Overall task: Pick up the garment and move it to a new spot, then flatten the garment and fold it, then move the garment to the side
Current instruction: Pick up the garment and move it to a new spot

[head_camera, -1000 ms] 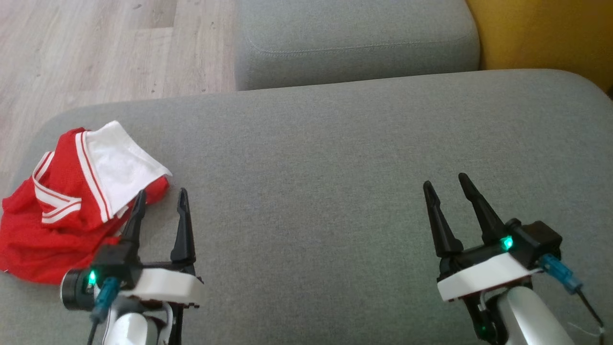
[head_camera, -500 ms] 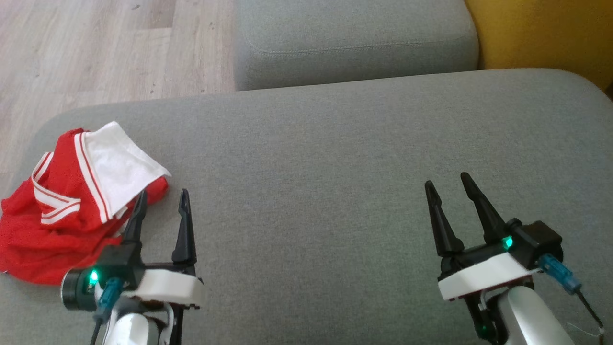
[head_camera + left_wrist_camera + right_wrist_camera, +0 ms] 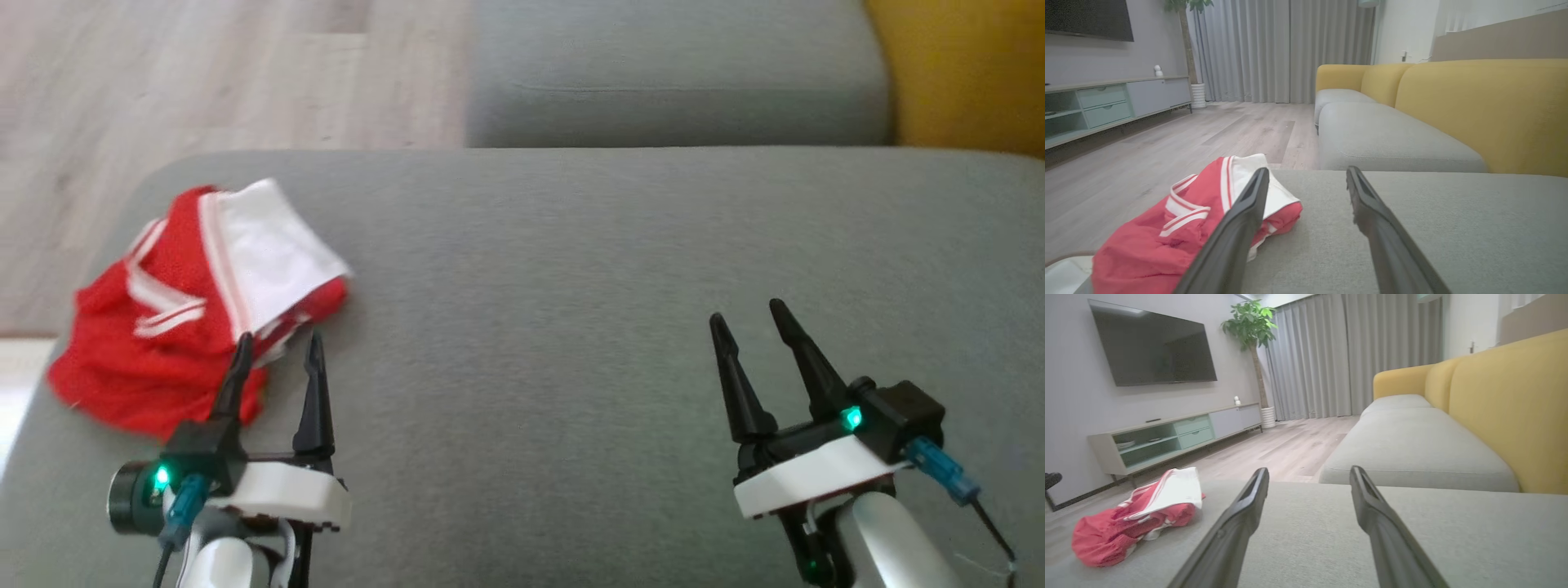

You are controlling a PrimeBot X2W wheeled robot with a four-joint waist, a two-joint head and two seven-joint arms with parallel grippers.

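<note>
The crumpled red-and-white mesh garment [image 3: 196, 310] lies at the left end of the grey sofa cushion [image 3: 531, 245]. The left gripper [image 3: 278, 336] sits at the garment's near edge with its jaws spread wide and nothing held; whether a finger touches the cloth is unclear. The right gripper [image 3: 746, 311] is toward the cushion's right end, well apart from the garment, also wide open and empty.

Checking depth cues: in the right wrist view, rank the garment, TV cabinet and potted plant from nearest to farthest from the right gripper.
From the right gripper:
1. garment, on the grey cushion, to the gripper's left.
2. TV cabinet, across the floor.
3. potted plant, beyond the cabinet's far end.
</note>
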